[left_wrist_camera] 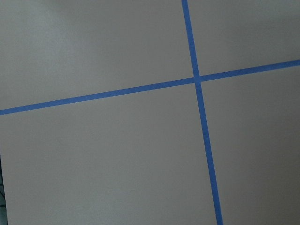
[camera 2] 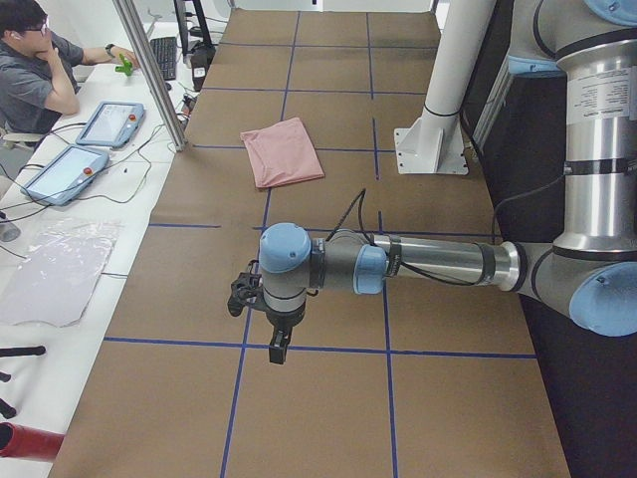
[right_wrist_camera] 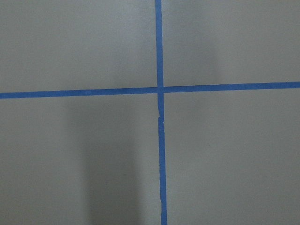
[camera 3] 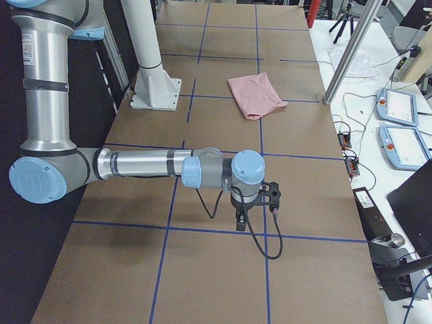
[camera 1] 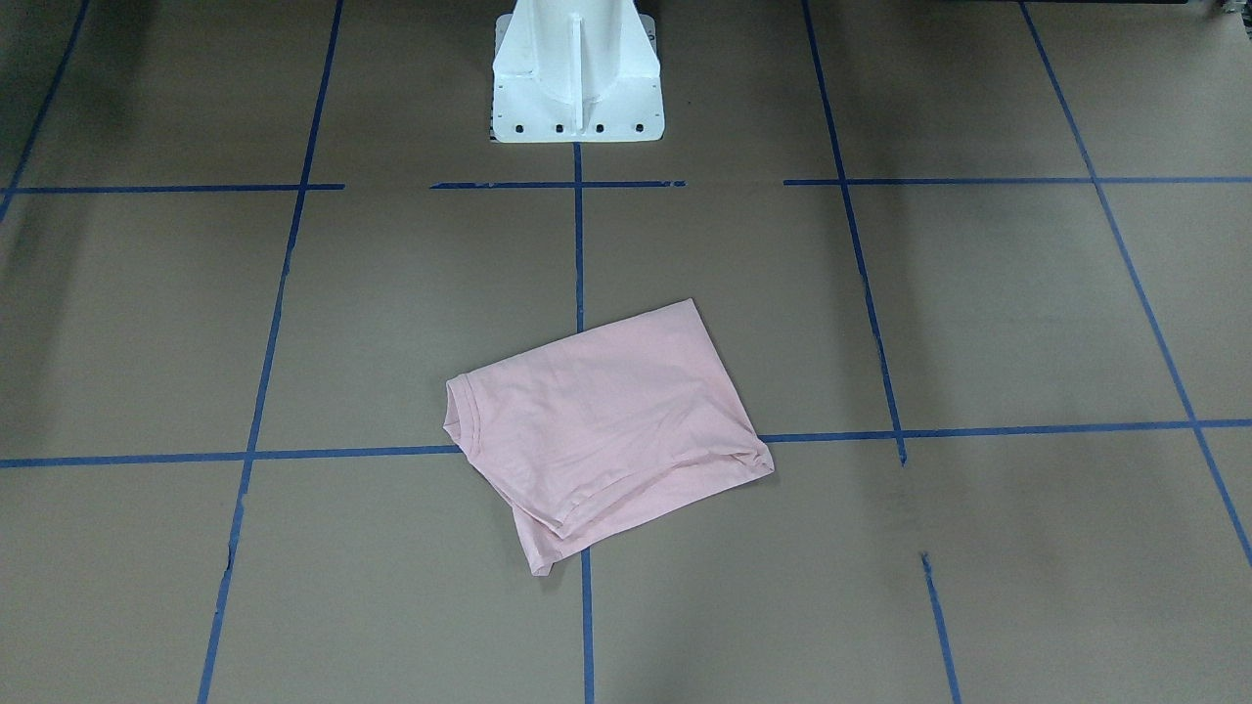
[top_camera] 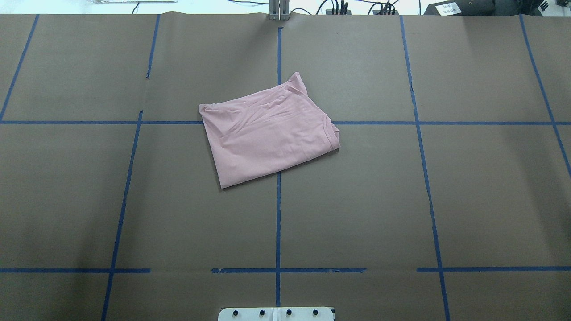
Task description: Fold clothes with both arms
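A brown paper-covered table (top_camera: 490,200), gridded with blue tape lines (top_camera: 278,214), fills every view. The left arm (camera 2: 438,261) and the right arm (camera 3: 142,164) reach out level over opposite ends of it. The white pedestal (camera 1: 577,68) stands at the robot's edge. The pink T-shirt (top_camera: 270,133) lies folded near the table's middle, plain side up, across a tape crossing and well apart from both arms. The left gripper (camera 2: 277,349) and the right gripper (camera 3: 241,221) point down at bare paper. Their fingers are too small to read, so I cannot tell whether they are spread or pressed together.
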